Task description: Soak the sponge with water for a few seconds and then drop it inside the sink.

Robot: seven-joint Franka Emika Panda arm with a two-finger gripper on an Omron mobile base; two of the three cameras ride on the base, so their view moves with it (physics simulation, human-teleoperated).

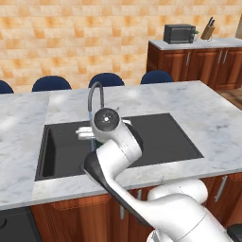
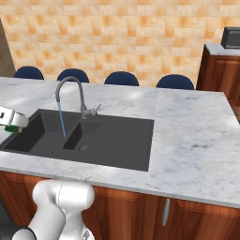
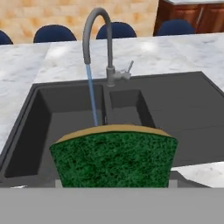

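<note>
The sponge [image 3: 114, 156] sits clamped in the gripper [image 3: 114, 183], its dark green scouring face toward the hand camera and a thin yellow edge along the top. In the hand view it is held on the near side of the sink [image 3: 183, 113], with the water [image 3: 92, 97] dropping behind its upper edge; whether the stream touches the sponge cannot be told. The arm rises from the base, folds at the elbow and reaches forward over the front rim of the sink, its wrist hanging just before the faucet [image 1: 96, 97] in the left base view. In the right base view the gripper [image 2: 10, 123] shows at the left edge, beside the left end of the sink, with a bit of green sponge [image 2: 12, 128] under it. The water [image 2: 61, 119] falls from the faucet spout [image 2: 58, 96] into the large left basin [image 2: 33, 136]; the small middle basin [image 2: 84, 136] holds only a round drain, and the flat drainboard [image 2: 124, 140] lies to the right. Around the sink spreads the marble counter [image 2: 192, 126]. Behind the counter stand four blue chairs [image 2: 121, 78] against a tiled wall, and farther right of the sink a side cabinet carries a microwave [image 1: 178, 33] and a knife block [image 1: 207, 30].
</note>
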